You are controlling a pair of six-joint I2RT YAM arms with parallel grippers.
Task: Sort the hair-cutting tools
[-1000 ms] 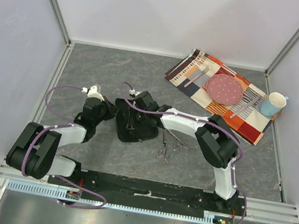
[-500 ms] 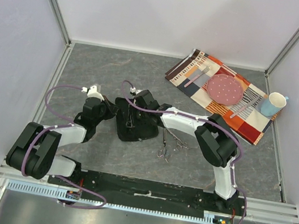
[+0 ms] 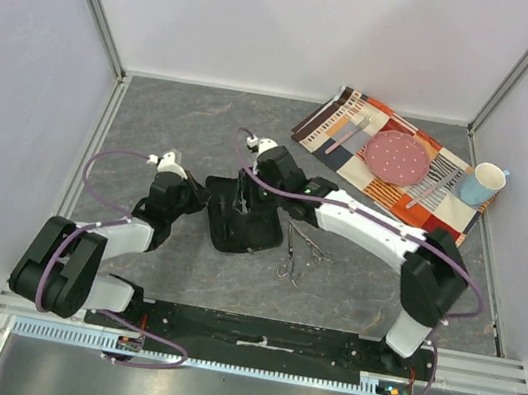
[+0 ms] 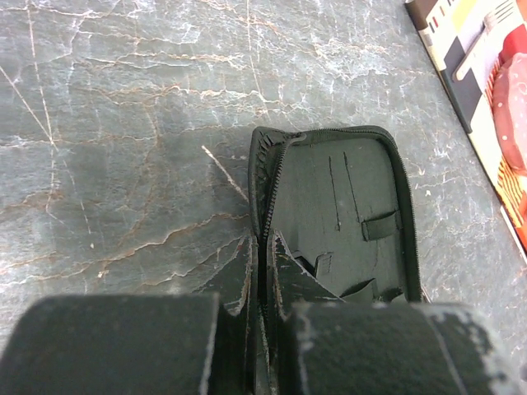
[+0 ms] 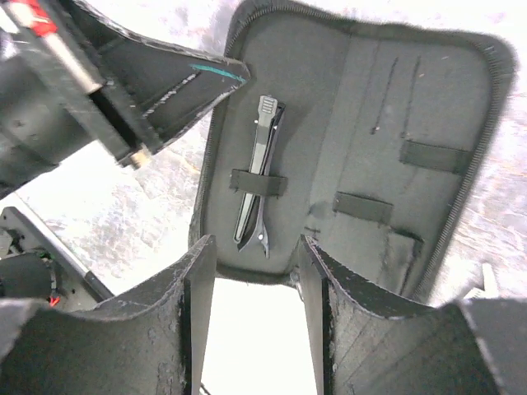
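The black zip case (image 3: 240,219) lies open on the grey table. In the right wrist view a black hair clip (image 5: 259,177) sits under an elastic strap in the case's left half (image 5: 346,164). My right gripper (image 5: 257,267) hangs open well above the case's far edge, holding nothing; from above the right gripper (image 3: 248,190) is at that edge. My left gripper (image 4: 263,251) is shut on the case's zippered left rim (image 4: 265,189); in the top view the left gripper (image 3: 197,202) is at that side. Two silver scissors (image 3: 297,252) lie on the table right of the case.
A patterned placemat (image 3: 352,157) at the back right carries a pink plate (image 3: 398,157), a fork (image 3: 347,135) and a knife (image 3: 429,192). A light blue cup (image 3: 484,184) stands at its right end. Walls close in the table on three sides.
My right gripper has opened and drawn back from the case's middle toward its far edge, leaving the hair clip under the strap. The right elbow swung out to the right. The left gripper kept its hold.
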